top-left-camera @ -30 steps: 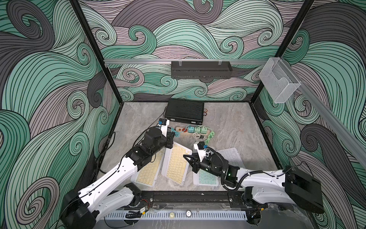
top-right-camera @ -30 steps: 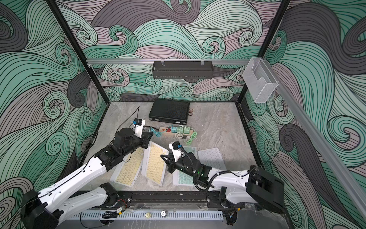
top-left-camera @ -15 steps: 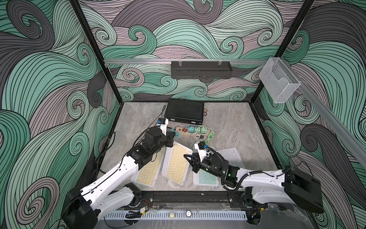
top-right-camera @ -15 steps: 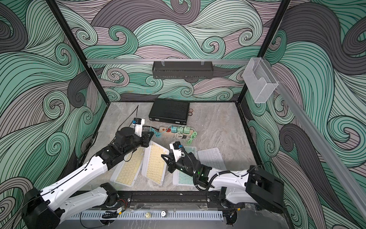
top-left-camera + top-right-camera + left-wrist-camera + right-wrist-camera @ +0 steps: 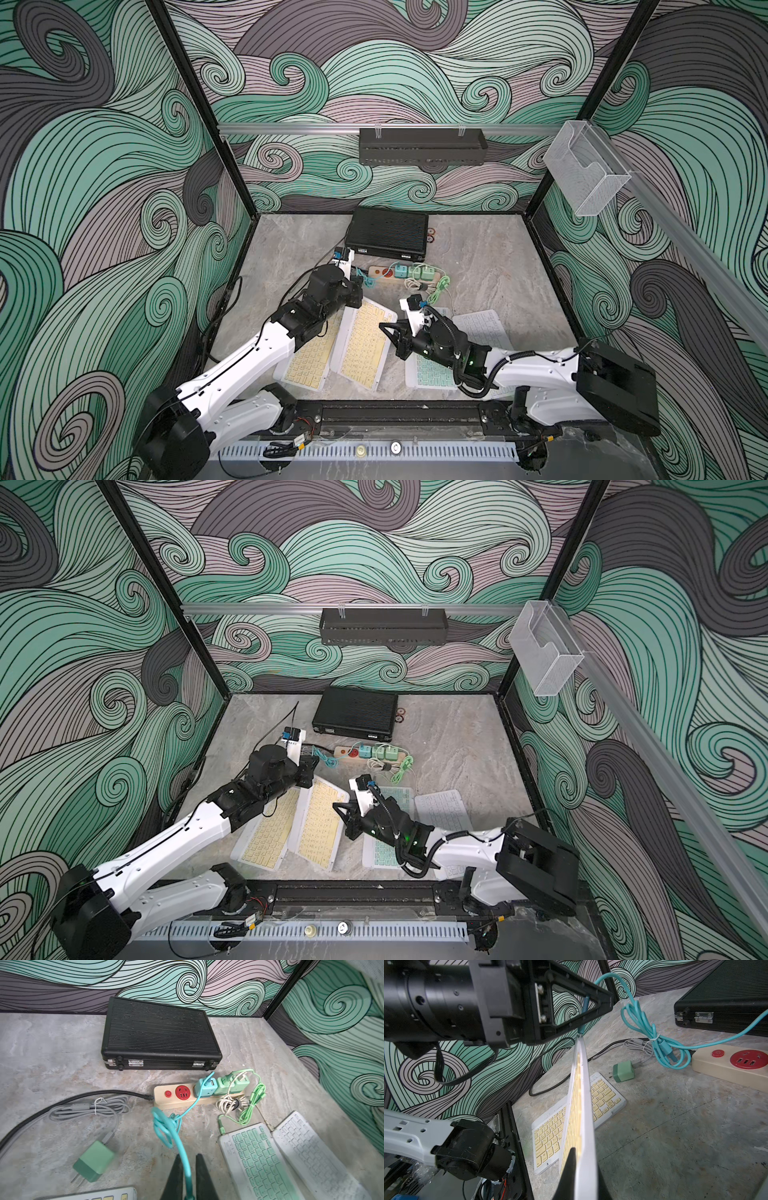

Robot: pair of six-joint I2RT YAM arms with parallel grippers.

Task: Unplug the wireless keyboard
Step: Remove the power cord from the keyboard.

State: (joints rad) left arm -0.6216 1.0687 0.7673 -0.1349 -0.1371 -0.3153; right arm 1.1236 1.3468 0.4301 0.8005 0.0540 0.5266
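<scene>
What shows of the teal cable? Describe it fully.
The teal cable is thin and glossy. One end is plugged into the blue adapter on the power strip; its middle is tied in loose loops; the left gripper is shut on it by its plug, at the edge of the tilted yellow keyboard that the right gripper holds.

A: Which surfaces read as matt?
B: The grey veined stone-look tabletop (image 5: 52, 1043), slightly rough; the black ribbed hard case (image 5: 158, 1028), dull, with bright metal hinges (image 5: 135, 1062); the matt black plastic fingers (image 5: 174, 1178) of the left gripper (image 5: 188, 1155).
A: And the glossier ones?
B: The smooth beige plastic power strip (image 5: 161, 1093) with its shiny red socket face (image 5: 182, 1092); the teal rubbery cable (image 5: 166, 1126), sleek; the white satin-plastic keyboard with pale yellow keys (image 5: 586, 1109).
</scene>
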